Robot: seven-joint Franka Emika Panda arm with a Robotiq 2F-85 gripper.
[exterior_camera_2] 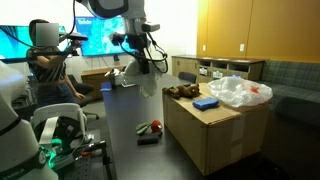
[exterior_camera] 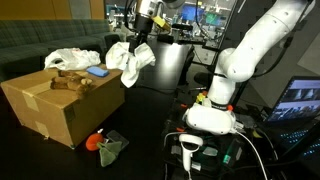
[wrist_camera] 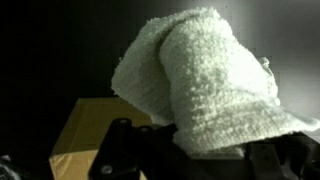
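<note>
The hand (exterior_camera: 137, 42) is clamped shut on a white, fluffy terry-cloth towel (exterior_camera: 131, 62). The towel dangles in the air beside the closed brown cardboard box (exterior_camera: 58, 105) on the dark desk (exterior_camera: 150, 112). Carrying it well calls for a firm pinch, slow travel, and enough height that the loose folds clear the box top.

Bag (exterior_camera: 68, 58) on box (exterior_camera: 55, 105), towel (exterior_camera: 128, 60) beside

White terry towel (wrist_camera: 205, 85) in a bunch over the jaws, cardboard box (wrist_camera: 92, 128) at lower left.
</note>
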